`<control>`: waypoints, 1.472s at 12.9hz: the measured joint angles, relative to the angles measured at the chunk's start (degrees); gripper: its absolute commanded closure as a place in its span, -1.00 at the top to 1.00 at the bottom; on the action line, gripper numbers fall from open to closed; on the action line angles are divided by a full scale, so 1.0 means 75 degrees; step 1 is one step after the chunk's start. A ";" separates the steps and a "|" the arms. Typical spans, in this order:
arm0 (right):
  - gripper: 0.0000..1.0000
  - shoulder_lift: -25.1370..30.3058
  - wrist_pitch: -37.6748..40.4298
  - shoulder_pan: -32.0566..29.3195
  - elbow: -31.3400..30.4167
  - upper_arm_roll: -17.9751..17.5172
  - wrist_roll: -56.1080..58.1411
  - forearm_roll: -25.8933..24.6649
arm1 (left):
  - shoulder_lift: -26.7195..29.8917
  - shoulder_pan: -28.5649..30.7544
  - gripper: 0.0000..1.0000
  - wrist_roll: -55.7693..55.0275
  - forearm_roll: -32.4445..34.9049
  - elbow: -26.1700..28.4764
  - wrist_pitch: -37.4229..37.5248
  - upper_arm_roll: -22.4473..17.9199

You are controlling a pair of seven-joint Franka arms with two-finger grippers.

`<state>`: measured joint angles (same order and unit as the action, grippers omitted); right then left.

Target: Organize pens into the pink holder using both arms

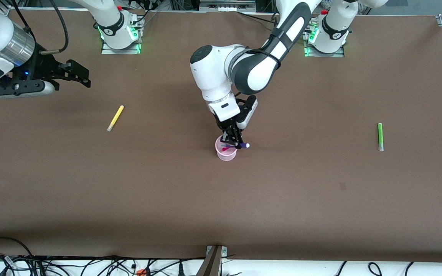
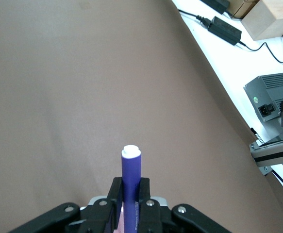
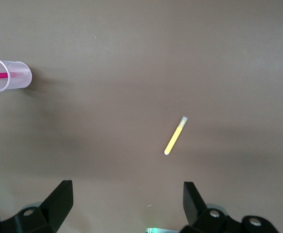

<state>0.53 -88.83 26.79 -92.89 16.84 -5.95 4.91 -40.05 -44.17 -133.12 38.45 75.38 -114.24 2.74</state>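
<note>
The pink holder [image 1: 226, 154] stands mid-table with the magenta-pink pen [image 1: 225, 148] lying slanted inside it. My left gripper [image 1: 236, 143] is directly over the holder's rim, shut on the purple pen [image 1: 243, 145], which it holds level. In the left wrist view the purple pen [image 2: 130, 170] sticks out between the shut fingers [image 2: 144, 190]. The yellow pen [image 1: 115, 118] lies toward the right arm's end, the green pen [image 1: 380, 136] toward the left arm's end. My right gripper [image 1: 86, 79] is open, empty and raised over the table near the yellow pen [image 3: 175, 136]. The right wrist view also shows the holder [image 3: 24, 80].
Both arm bases [image 1: 120, 34] stand along the table's edge farthest from the front camera. A metal bracket [image 1: 215, 255] and cables [image 1: 90, 264] lie at the nearest edge. The left wrist view shows a power adapter [image 2: 224, 28] and a grey box [image 2: 274, 94] off the table.
</note>
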 measured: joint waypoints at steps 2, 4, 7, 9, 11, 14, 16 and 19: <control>1.00 0.0013 0.0054 -0.0606 -0.0035 -0.0379 0.0293 -0.0028 | -0.0100 -0.0120 -1.00 -0.0015 0.0103 0.0001 0.0125 0.0000; 1.00 0.0013 0.0060 -0.1748 -0.0045 -0.1416 0.0470 -0.0069 | -0.0225 -0.0236 -1.00 -0.0042 0.0262 0.0000 0.0209 -0.0003; 1.00 0.0014 0.0050 -0.2002 -0.0034 -0.1790 0.0481 -0.0298 | -0.0411 -0.0283 -1.00 -0.0077 0.0633 0.0000 0.0335 -0.0023; 1.00 0.0012 0.0024 -0.2009 0.0006 -0.1804 0.0481 -0.0408 | -0.0530 -0.0322 -1.00 -0.0077 0.0798 0.0001 0.0384 -0.0032; 1.00 0.0008 -0.0016 -0.2043 0.0158 -0.1805 0.0475 -0.0508 | -0.0659 -0.0414 -1.00 -0.0085 0.0976 0.0001 0.0405 -0.0039; 1.00 -0.0117 -0.0053 -0.2150 0.0407 -0.1799 0.0410 -0.0615 | -0.0715 -0.0466 -0.26 -0.0092 0.1048 -0.0008 0.0406 -0.0041; 1.00 -0.0271 -0.0165 -0.2236 0.0463 -0.1755 0.0285 -0.0614 | -0.0715 -0.0469 0.18 -0.0092 0.1049 -0.0056 0.0407 -0.0056; 1.00 -0.0364 -0.0244 -0.2231 0.0524 -0.1807 0.0199 -0.0613 | -0.0714 -0.0469 0.36 -0.0092 0.1050 -0.0136 0.0408 -0.0111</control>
<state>-2.21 -90.65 10.06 -88.97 3.29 -4.46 0.32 -45.41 -47.69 -133.81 46.32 74.36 -111.18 1.91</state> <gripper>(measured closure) 0.000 0.414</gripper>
